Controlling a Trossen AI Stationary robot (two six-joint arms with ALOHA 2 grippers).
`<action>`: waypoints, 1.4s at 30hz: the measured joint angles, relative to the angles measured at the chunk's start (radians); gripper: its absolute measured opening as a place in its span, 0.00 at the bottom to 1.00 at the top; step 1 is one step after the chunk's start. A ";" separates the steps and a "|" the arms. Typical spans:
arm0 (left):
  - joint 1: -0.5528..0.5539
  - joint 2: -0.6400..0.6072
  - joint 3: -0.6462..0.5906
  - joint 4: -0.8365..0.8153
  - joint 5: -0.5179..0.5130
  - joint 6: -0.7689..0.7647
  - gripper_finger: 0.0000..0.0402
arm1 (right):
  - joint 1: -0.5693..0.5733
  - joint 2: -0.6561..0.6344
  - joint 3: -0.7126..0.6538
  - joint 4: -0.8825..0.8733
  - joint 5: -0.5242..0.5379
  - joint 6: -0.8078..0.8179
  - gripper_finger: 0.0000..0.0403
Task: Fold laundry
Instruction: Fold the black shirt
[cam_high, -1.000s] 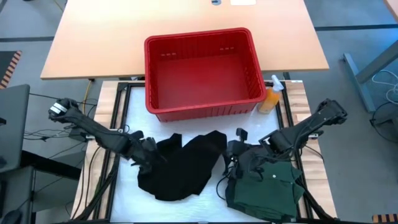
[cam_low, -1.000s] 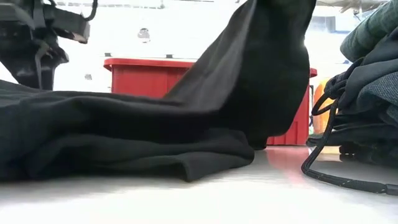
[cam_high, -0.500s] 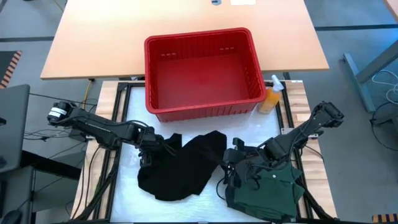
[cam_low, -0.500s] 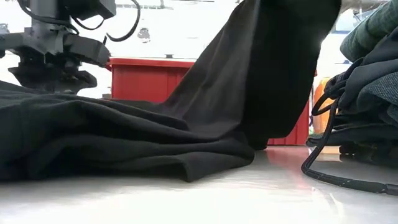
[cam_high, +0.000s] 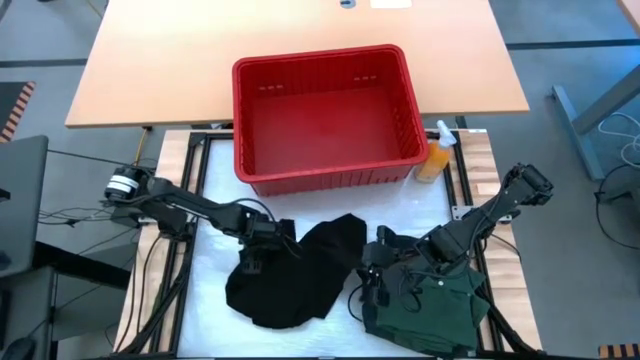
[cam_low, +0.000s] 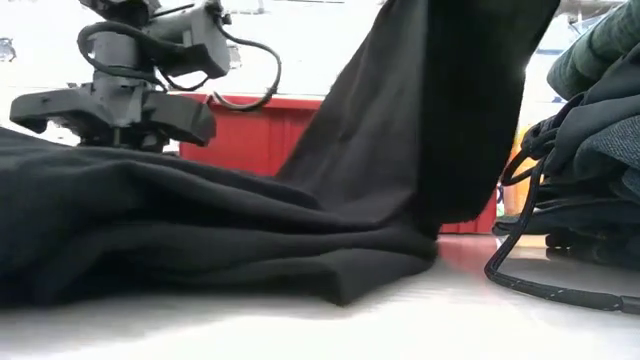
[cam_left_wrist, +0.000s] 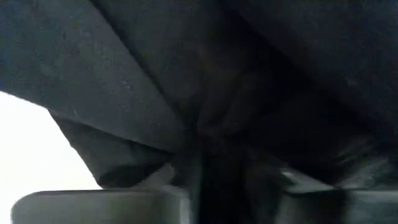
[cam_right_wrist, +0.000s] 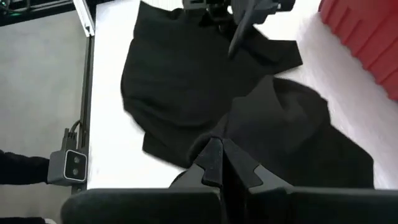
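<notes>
My left gripper has slid further onto the black garment beside the green shirt. Low down, cloth drapes from my right gripper, clamped on it; left fingers unclear.

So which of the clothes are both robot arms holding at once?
The black garment, spread in the middle of the table. The left pincer is on its far-left edge, the right pincer pinches its other side. The green shirt just lies beneath the right arm.
</notes>
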 joint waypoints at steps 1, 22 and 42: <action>0.000 0.005 0.011 -0.007 0.009 -0.005 0.15 | 0.003 0.000 0.000 -0.001 0.000 0.000 0.05; -0.054 -0.685 0.383 0.505 -0.205 -0.094 0.00 | 0.162 0.000 0.000 -0.124 0.068 0.244 0.10; -0.161 -0.566 0.372 0.333 -0.345 -0.235 0.00 | 0.067 0.000 0.000 0.348 0.011 -0.190 0.55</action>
